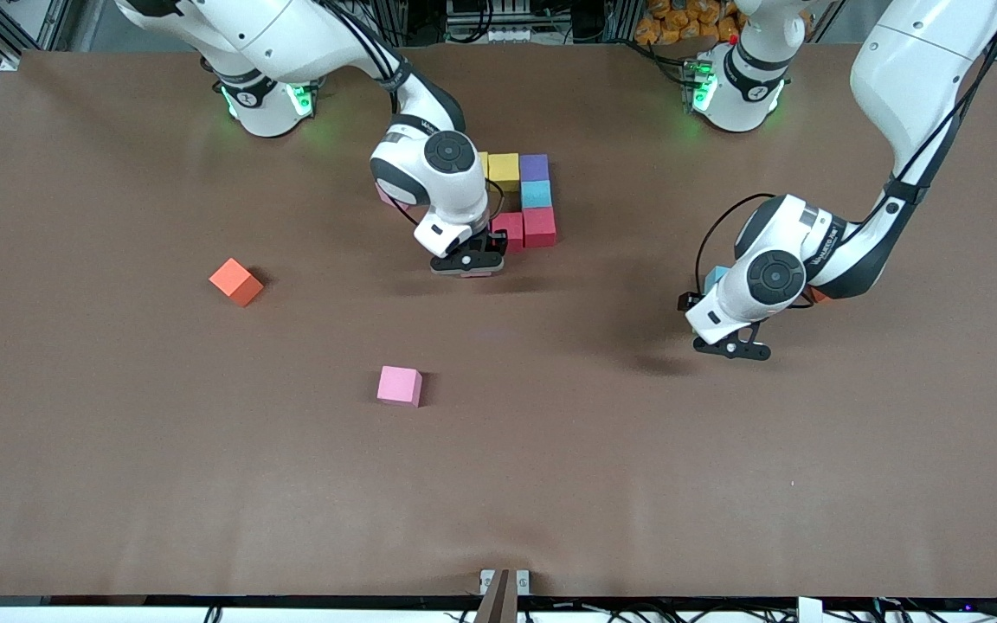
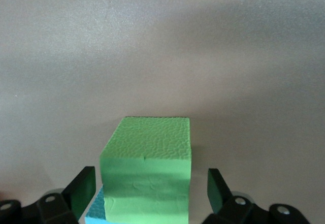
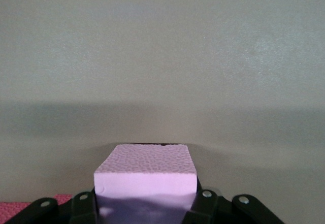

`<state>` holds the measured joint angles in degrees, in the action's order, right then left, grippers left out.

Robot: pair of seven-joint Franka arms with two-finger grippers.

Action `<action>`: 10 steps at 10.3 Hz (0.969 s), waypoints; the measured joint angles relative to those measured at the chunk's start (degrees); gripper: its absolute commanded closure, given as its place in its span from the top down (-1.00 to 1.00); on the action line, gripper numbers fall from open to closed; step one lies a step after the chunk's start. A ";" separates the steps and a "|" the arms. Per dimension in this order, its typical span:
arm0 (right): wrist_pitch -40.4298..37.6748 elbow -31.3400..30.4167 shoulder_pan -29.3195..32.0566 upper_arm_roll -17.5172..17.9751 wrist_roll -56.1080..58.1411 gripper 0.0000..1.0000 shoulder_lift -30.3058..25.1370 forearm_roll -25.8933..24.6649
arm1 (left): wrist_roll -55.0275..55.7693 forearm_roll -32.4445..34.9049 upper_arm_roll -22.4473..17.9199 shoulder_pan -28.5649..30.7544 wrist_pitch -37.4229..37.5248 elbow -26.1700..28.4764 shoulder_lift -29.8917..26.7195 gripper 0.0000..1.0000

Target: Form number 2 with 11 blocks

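Right gripper [image 1: 466, 265] is clamped on a pink block [image 3: 145, 177] at the camera-side edge of the partly built number 2 [image 1: 523, 201]. Left gripper [image 2: 147, 196] hangs with fingers spread either side of a green block [image 2: 147, 178], not touching it. Orange block [image 1: 235, 282] and pink block [image 1: 400, 386] lie apart, at roughly nine and seven o'clock of the right gripper.
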<state>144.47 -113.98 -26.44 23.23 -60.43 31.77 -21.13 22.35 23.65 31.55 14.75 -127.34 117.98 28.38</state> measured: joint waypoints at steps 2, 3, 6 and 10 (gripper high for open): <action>0.01 -0.04 0.00 0.00 -0.63 -0.12 0.03 -0.53 | -0.02 0.01 -0.13 0.00 -0.01 0.00 0.01 0.52; 0.06 -0.04 0.00 0.00 -0.76 -0.12 0.03 -0.61 | -0.02 0.02 -0.49 -0.05 -0.01 0.00 0.02 0.35; 0.19 -0.04 -0.01 0.00 -0.84 -0.12 0.16 -0.72 | -0.06 0.05 -1.86 -0.04 -0.18 -0.09 0.12 0.06; 0.74 -0.04 -0.02 -0.01 -0.94 0.35 0.24 -1.19 | -0.06 0.05 -2.61 -0.16 -0.32 -1.85 0.11 0.02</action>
<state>145.21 -114.02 -26.46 23.22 -61.37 32.01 -22.31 22.29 23.70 28.94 14.59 -127.65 116.13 28.49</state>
